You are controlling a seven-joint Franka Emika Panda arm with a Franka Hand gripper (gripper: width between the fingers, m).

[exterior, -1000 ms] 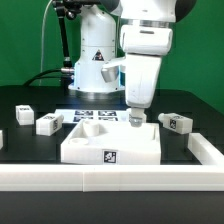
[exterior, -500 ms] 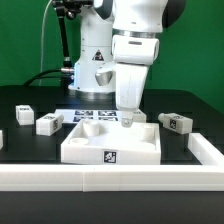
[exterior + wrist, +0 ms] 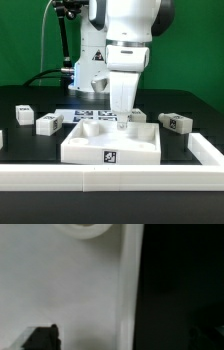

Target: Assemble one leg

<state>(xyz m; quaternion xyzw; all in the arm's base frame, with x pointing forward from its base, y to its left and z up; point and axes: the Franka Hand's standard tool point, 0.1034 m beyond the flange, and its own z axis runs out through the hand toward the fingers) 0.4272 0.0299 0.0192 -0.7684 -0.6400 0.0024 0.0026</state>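
The wide white panel [image 3: 110, 143] with round sockets lies in the middle of the table. My gripper [image 3: 122, 122] points down over its far part, near the exterior view's middle. In the wrist view the fingertips [image 3: 42, 338] stand far apart with nothing held between them, so the gripper [image 3: 130, 339] is open and empty. Below it are the panel's surface [image 3: 70, 286], its edge and one round socket [image 3: 80, 228]. Loose legs lie on the black table: two at the exterior view's left [image 3: 22, 115] [image 3: 47, 123] and one at the right [image 3: 177, 122].
The marker board [image 3: 92, 115] lies behind the panel. A white rail [image 3: 110, 177] runs along the front and up the exterior view's right side [image 3: 206, 149]. The arm's base [image 3: 92, 70] stands at the back.
The arm has moved steadily toward the exterior view's left over the far part of the panel. The panel and the loose legs have not moved.
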